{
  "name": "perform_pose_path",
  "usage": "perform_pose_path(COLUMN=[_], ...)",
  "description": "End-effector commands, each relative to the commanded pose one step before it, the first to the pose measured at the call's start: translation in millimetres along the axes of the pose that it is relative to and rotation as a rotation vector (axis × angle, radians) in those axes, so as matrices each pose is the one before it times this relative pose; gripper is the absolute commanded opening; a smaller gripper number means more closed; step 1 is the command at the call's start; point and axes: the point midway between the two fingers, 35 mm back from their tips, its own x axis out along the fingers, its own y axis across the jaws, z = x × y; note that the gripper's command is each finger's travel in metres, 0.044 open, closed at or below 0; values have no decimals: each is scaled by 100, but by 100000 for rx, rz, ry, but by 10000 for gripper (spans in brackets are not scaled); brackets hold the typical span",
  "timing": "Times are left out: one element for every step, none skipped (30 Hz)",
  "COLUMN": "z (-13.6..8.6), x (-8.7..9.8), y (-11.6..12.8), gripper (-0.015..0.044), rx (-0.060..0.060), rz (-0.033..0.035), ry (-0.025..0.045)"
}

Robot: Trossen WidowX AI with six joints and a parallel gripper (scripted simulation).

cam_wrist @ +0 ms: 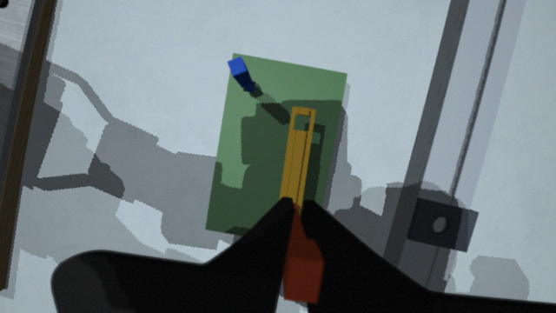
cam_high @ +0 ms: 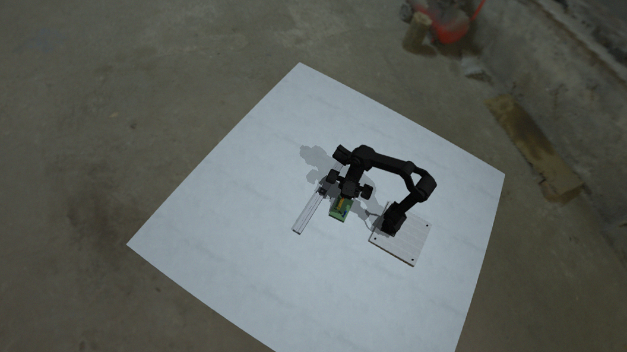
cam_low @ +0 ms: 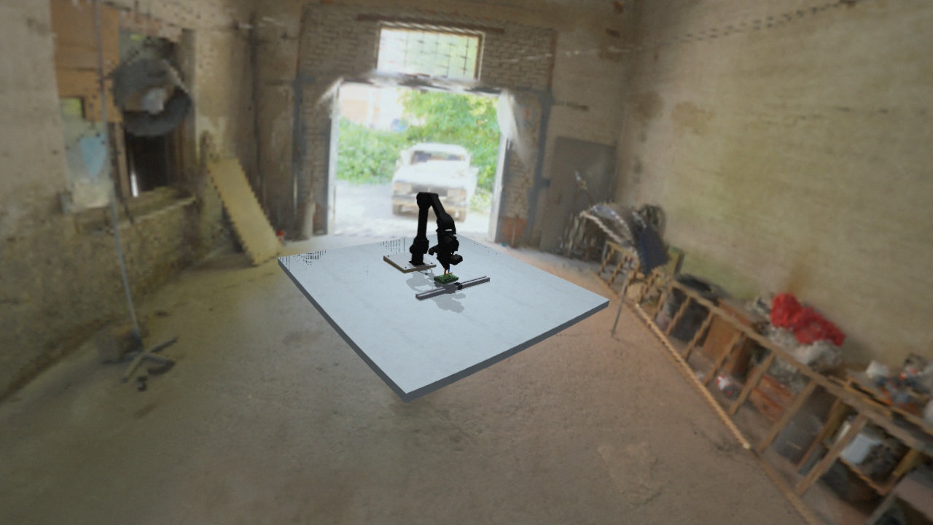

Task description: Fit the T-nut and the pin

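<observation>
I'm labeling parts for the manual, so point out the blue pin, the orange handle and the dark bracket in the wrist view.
Blue pin [cam_wrist: 237,66]: wrist view, on its square top.
Orange handle [cam_wrist: 303,280]: wrist view, on its wide end.
Dark bracket [cam_wrist: 460,232]: wrist view, on the plate beside its hole.

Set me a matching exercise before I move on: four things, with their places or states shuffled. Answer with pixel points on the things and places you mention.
1. gripper [cam_high: 341,196] [cam_low: 447,266] [cam_wrist: 296,208]
2. blue pin [cam_high: 344,213] [cam_wrist: 237,66]
3. dark bracket [cam_high: 322,191] [cam_low: 458,285] [cam_wrist: 423,223]
4. green tray [cam_high: 336,218] [cam_low: 446,279] [cam_wrist: 261,69]

A. on the aluminum rail [cam_high: 304,216] [cam_low: 430,293] [cam_wrist: 473,65]
B. standing in the tray, near a corner
C. closed on the orange handle [cam_wrist: 302,278]
D. beside the rail, under the brass T-nut [cam_high: 339,203] [cam_wrist: 296,161]

Pairs: 1-C, 2-B, 3-A, 4-D
</observation>
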Motion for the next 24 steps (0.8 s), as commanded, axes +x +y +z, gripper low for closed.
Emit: perform_pose_path(z=[114,36,36,36,37,37,37,38,38,38,39,39,39,40,40,40,41,41,40,40,41,41,41,42], x=[-792,-157,-157,-157,-157,-157,-157,-158,-153,-153,-153,-154,-154,-154,-154,-154,-154,-154,-154,-154,-154,-154,-154,-154], y=[-217,-14,-13,-12,-11,-10,-9,-8,-10,-9,-8,-7,-6,-5,-4,-3,-2,-1,-3,-2,-1,0,1,2], gripper=[-150,-150,-150,-150,-150,-150,-150,-150,-150,-150,-150,-150,-150,-150,-150,-150,-150,-150,-150,-150,-150,-150,-150,-150], rx=[-164,-16,-16,-16,-15,-15,-15,-15,-2,-2,-2,-2,-2,-2,-2,-2,-2,-2,-2,-2,-2,-2,-1,-1], rz=[-718,-14,-14,-14,-14,-14,-14,-14,10,10,10,10,10,10,10,11,11,11,10,11,11,11,11,11], ry=[416,6,6,6,6,6,6,6,-14,-14,-14,-14,-14,-14,-14,-14,-14,-14,-14,-14,-14,-14,-15,-15])
